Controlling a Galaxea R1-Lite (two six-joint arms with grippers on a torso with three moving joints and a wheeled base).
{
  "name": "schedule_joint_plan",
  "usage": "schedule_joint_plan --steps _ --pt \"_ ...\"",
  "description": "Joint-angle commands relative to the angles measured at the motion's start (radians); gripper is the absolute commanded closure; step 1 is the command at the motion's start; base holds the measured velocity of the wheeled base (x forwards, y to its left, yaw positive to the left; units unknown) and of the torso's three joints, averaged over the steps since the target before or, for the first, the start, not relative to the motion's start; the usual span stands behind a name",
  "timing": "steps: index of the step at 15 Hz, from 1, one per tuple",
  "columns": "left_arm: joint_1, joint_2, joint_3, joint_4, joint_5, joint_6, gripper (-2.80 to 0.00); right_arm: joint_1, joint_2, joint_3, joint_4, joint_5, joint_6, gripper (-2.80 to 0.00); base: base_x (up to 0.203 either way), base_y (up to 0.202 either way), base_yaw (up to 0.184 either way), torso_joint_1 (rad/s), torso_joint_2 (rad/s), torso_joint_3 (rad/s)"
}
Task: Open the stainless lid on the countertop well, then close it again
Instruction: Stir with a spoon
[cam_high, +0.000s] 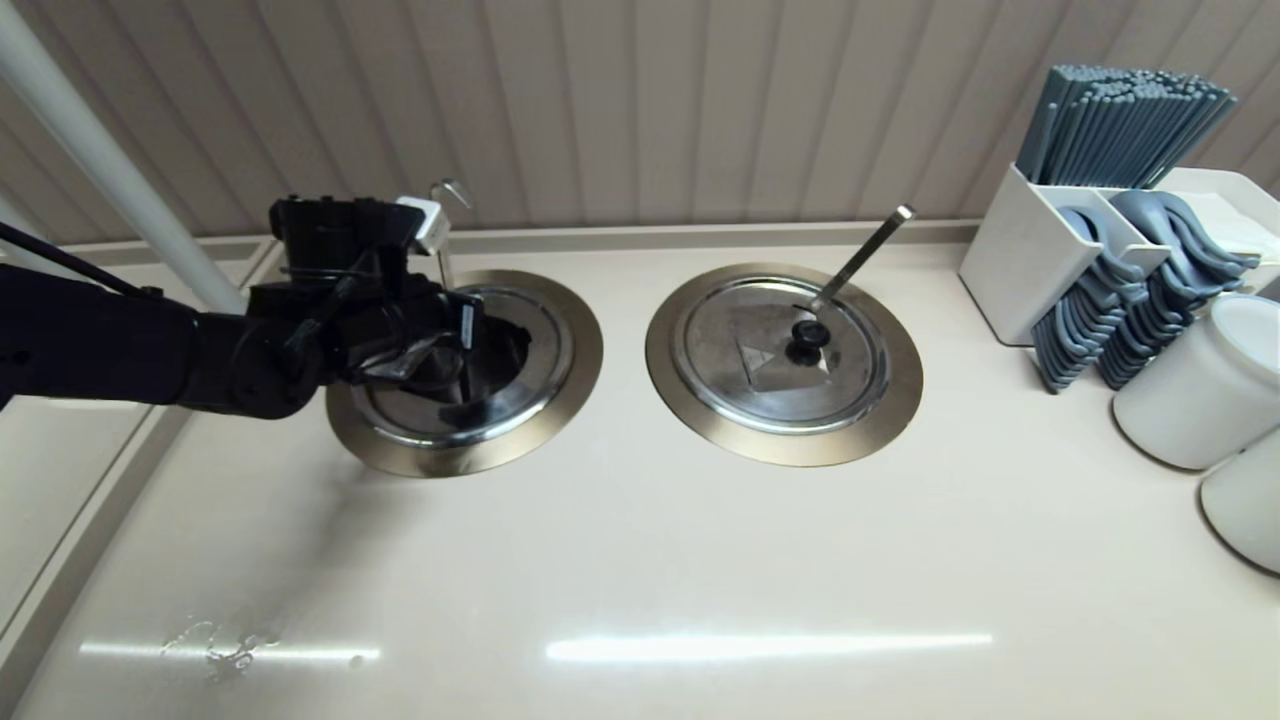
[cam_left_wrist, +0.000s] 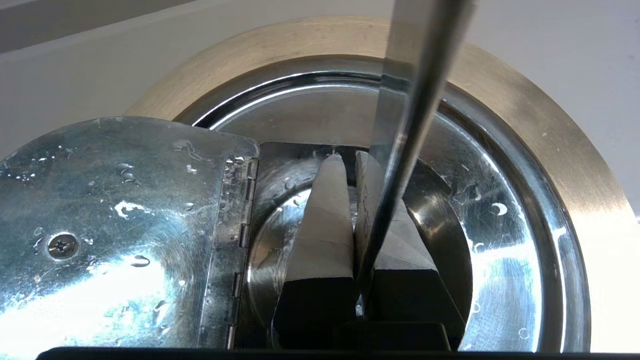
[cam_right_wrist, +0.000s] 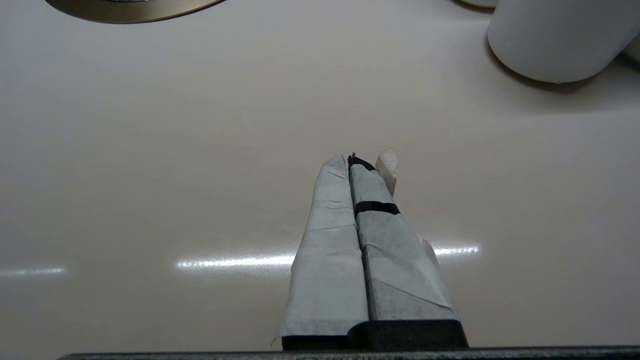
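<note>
The stainless lid (cam_high: 500, 400) sits in the countertop well (cam_high: 575, 380) at the left. In the left wrist view its hinged flap (cam_left_wrist: 125, 225) is turned up, showing a wet underside with a screw. Beyond the hinge the well is uncovered inside its bronze rim (cam_left_wrist: 575, 160). My left gripper (cam_high: 465, 345) (cam_left_wrist: 347, 160) hovers over that opening, nearly shut, with a ladle handle between its fingers. The thin hook-ended ladle handle (cam_high: 443, 250) (cam_left_wrist: 420, 100) runs up from between the fingers. My right gripper (cam_right_wrist: 350, 162) hangs shut above bare counter, outside the head view.
A second well with its lid down (cam_high: 780, 350) and a flat ladle handle (cam_high: 862, 255) lies to the right. A white caddy of grey spoons and chopsticks (cam_high: 1100, 250) and white cups (cam_high: 1200, 390) stand at the far right. The back wall rises just behind both wells.
</note>
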Motion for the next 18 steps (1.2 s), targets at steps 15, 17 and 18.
schedule_joint_plan --steps 15,17,18 --pt "-0.092 0.064 0.02 -0.176 -0.011 -0.112 0.0 0.0 0.0 0.0 0.001 0.0 0.0 0.0 0.0 0.0 0.0 0.0 0.0 0.0" --pt "-0.086 0.06 0.023 -0.159 -0.011 -0.107 0.0 0.0 0.0 0.0 0.001 0.0 0.0 0.0 0.0 0.0 0.0 0.0 0.0 0.0" --pt "-0.081 0.046 0.021 -0.113 -0.014 -0.105 0.0 0.0 0.0 0.0 0.001 0.0 0.0 0.0 0.0 0.0 0.0 0.0 0.0 0.0"
